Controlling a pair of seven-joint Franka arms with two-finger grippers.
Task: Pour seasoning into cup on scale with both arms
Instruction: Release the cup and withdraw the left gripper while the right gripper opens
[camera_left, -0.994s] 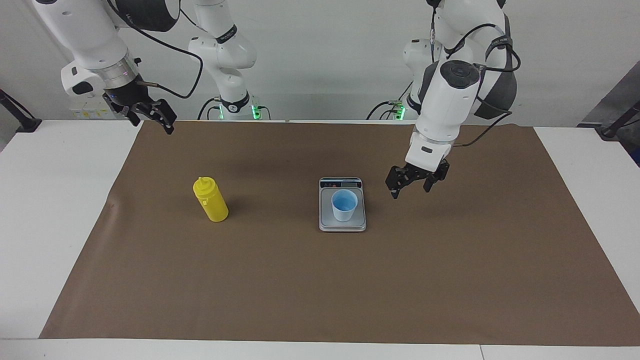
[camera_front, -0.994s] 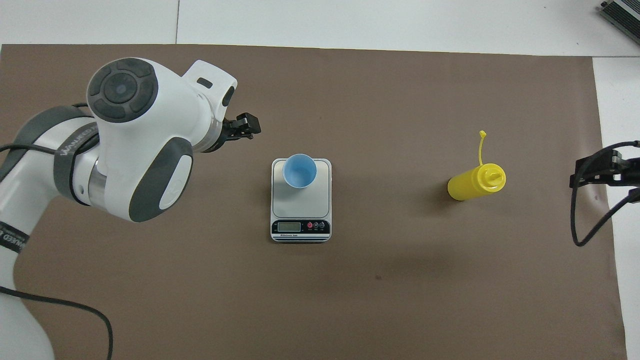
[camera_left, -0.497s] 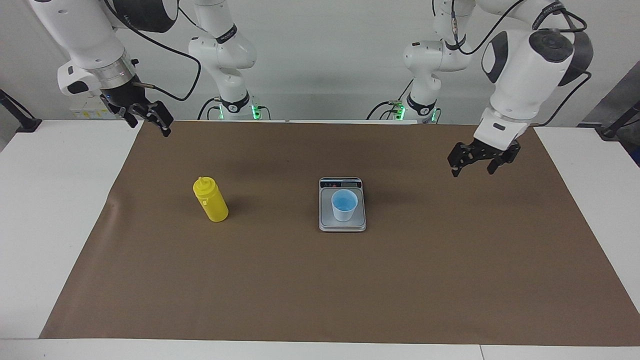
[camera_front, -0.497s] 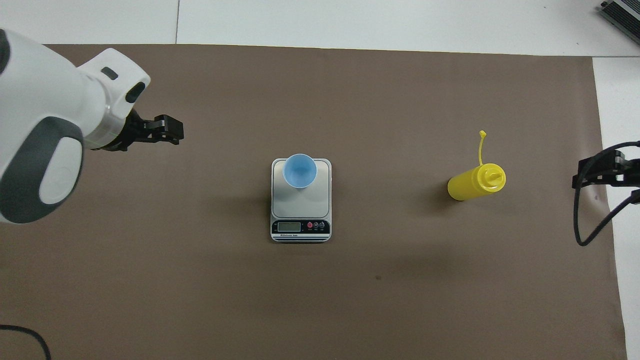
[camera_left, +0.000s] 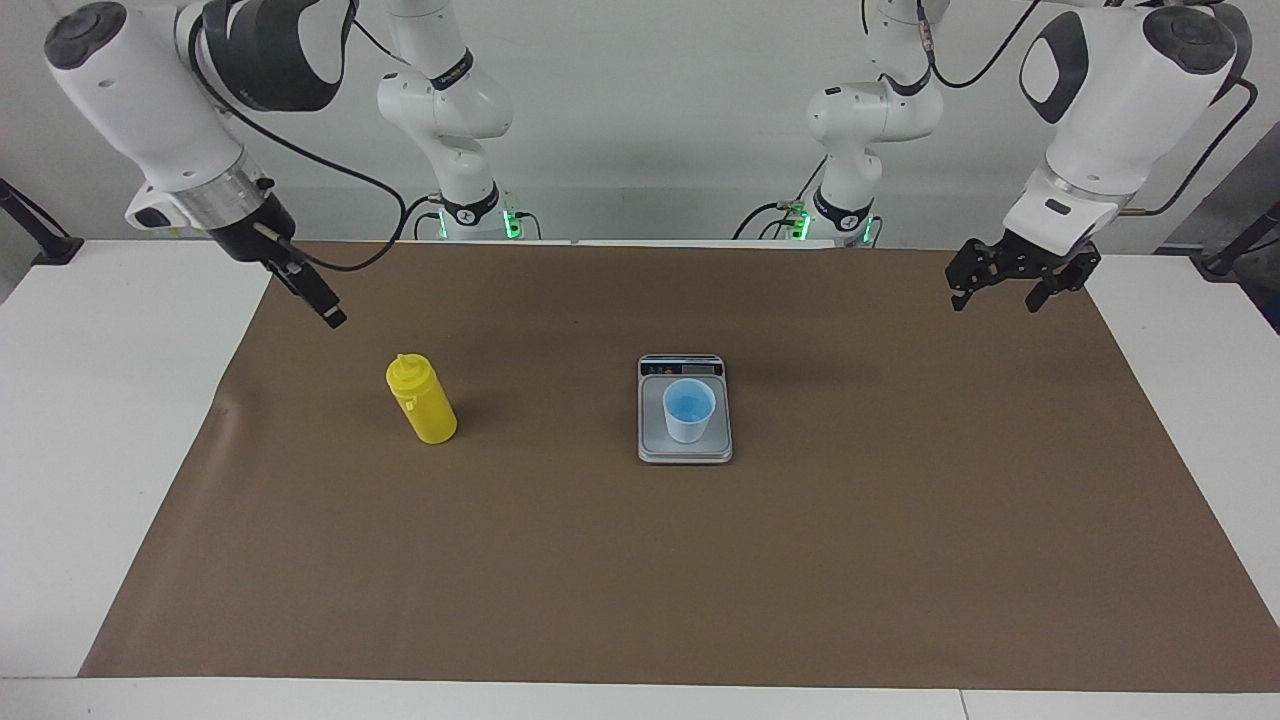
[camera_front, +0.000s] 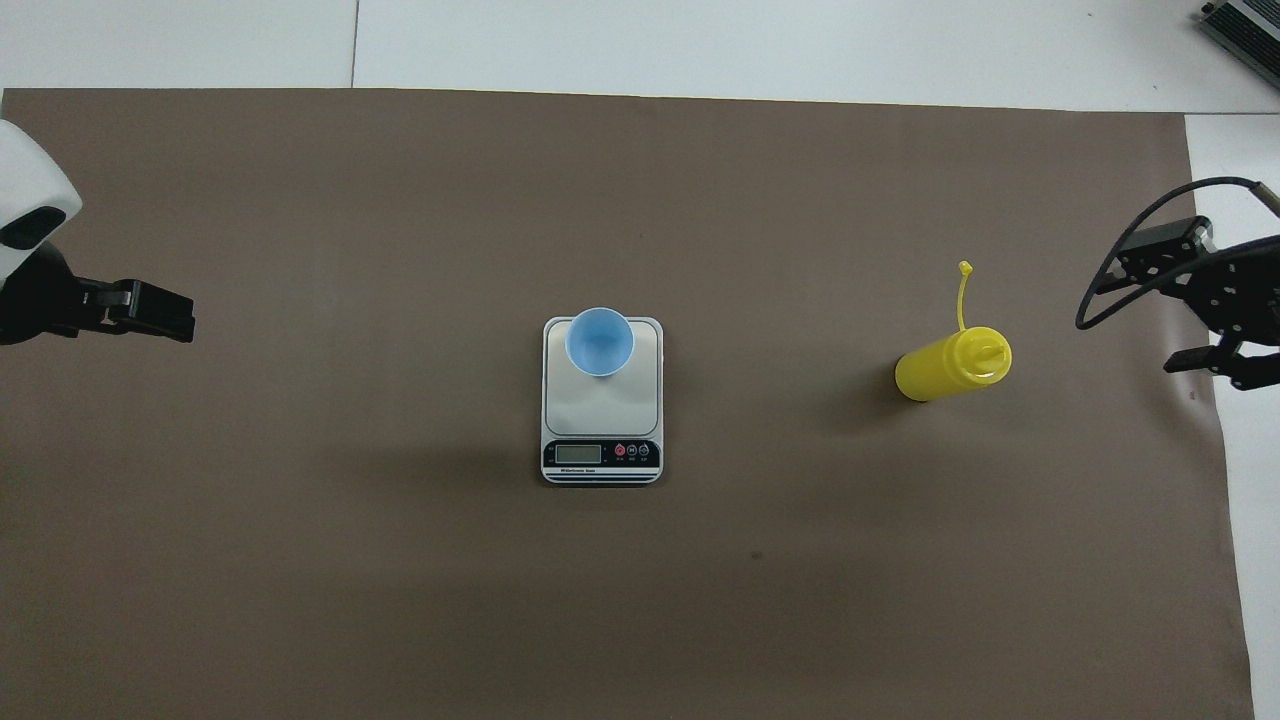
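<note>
The scale lies flat in the middle of the brown mat, its display strip at the end nearer to the robots. The blue cup stands upright on its weighing plate, toward the end farther from the robots, just as it stood a second ago. The yellow bottle stands upright on the mat, well apart from the scale toward the right arm's end of the table, and has not moved either.

What has changed is the arms. The left gripper, which hung close beside the scale a second ago, has drawn away and now hangs in the air over the mat's edge at the left arm's end, well apart from the scale. Its fingers are spread and hold nothing. The right gripper has come down and turned a little over the mat's corner, well apart from the scale; how wide its fingers stand I cannot tell.
</note>
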